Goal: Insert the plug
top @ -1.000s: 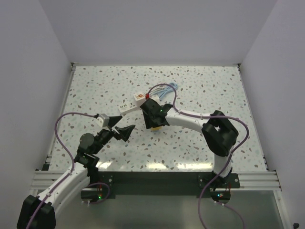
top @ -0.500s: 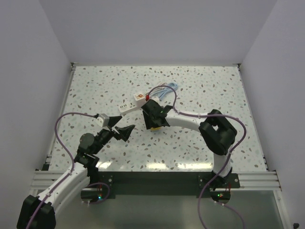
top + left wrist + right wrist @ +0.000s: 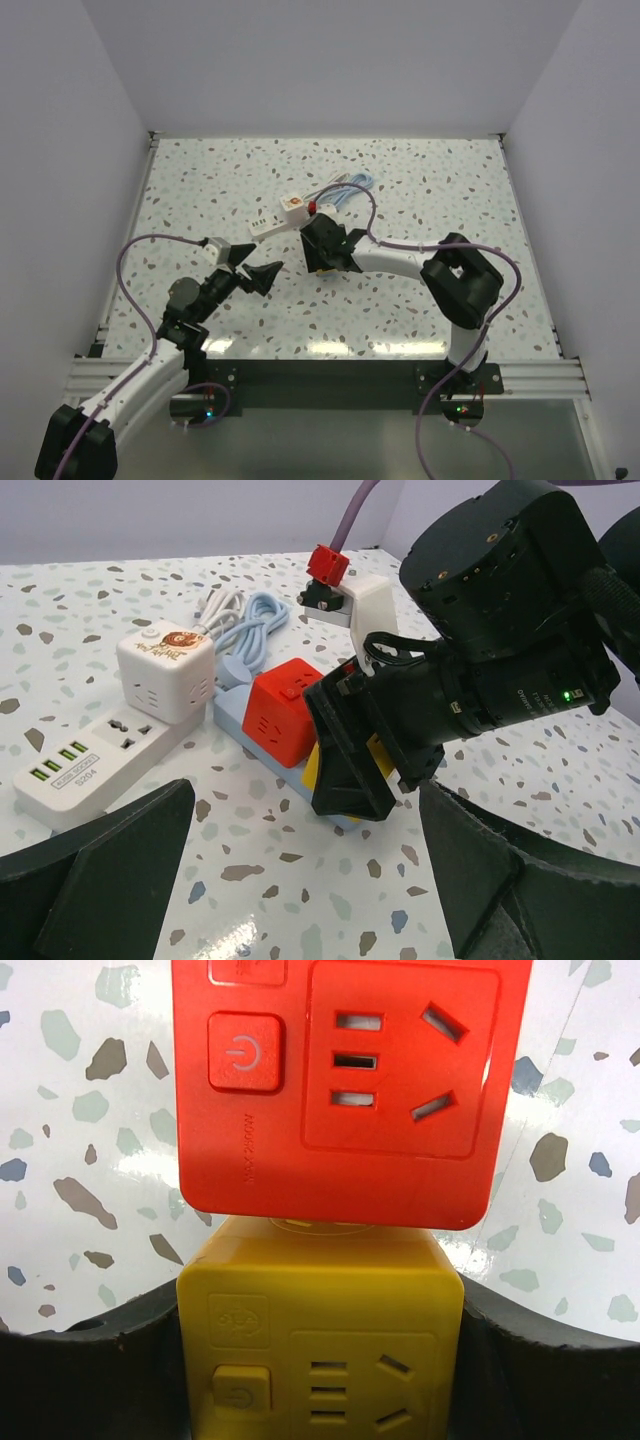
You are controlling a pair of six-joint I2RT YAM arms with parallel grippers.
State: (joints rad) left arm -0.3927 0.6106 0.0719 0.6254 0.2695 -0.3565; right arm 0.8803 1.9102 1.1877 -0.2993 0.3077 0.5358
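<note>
Grip state | right gripper [image 3: 345,762] clamped on yellow socket cube [image 3: 320,1340] | left gripper [image 3: 255,266] wide open

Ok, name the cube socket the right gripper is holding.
The yellow cube, clamped in the right gripper. The red cube sits outside the jaws just ahead of it, and the white cube stands farther off, untouched.

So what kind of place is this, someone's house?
Probably a robot test booth, not a house. Plain white walls box in a speckled table, a left arm and a right arm are bolted to a metal rail, and a red socket cube and a white power strip lie out.
</note>
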